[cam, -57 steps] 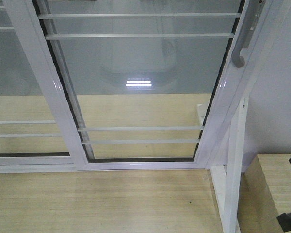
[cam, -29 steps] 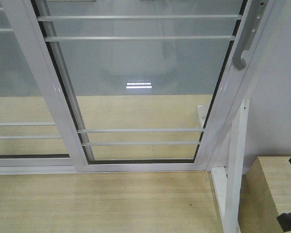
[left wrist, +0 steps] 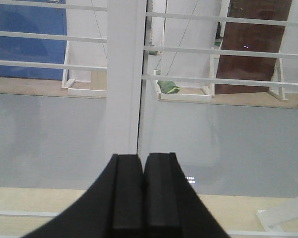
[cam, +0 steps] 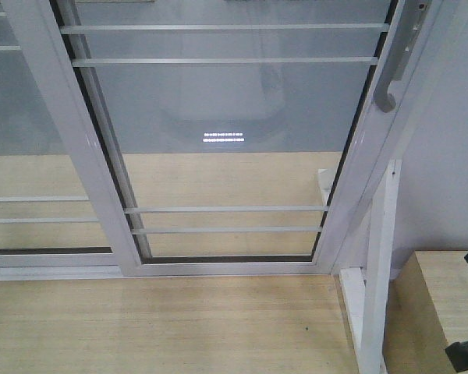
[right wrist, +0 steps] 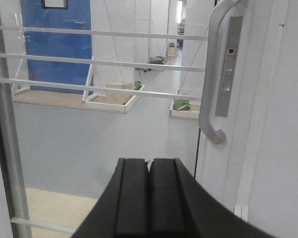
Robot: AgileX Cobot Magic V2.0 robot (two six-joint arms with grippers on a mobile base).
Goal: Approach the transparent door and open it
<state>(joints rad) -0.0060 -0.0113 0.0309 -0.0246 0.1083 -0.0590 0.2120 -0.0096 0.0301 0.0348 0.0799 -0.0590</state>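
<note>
Since the front view had slid slightly a second ago and then barely changed over the last half second, the base looked close to stopped in front of the door. By my read the approach was about done and the opening had not begun. Only the ceiling-light glare (cam: 224,137) on the glass had flickered.

At far left stood the handleless glass panel (cam: 23,117). The transparent door (cam: 226,101) filled the centre. It had clear glass, a glossy white frame, a dark seal inside, and paired thin white bars high and low. It looked shut, with its bottom rail on the wooden floor (cam: 164,327). Its curved grey pull handle (cam: 391,62) sat on the right stile, upper right. The slanted support post (cam: 374,265) and a wooden box (cam: 441,292) were lower right.

In the left wrist view, the left fingers (left wrist: 126,193) were pressed together, empty, and faced a white stile (left wrist: 123,74). In the right wrist view, the right fingers (right wrist: 131,198) were also closed on nothing. The handle was above and to their right, not touching.
</note>
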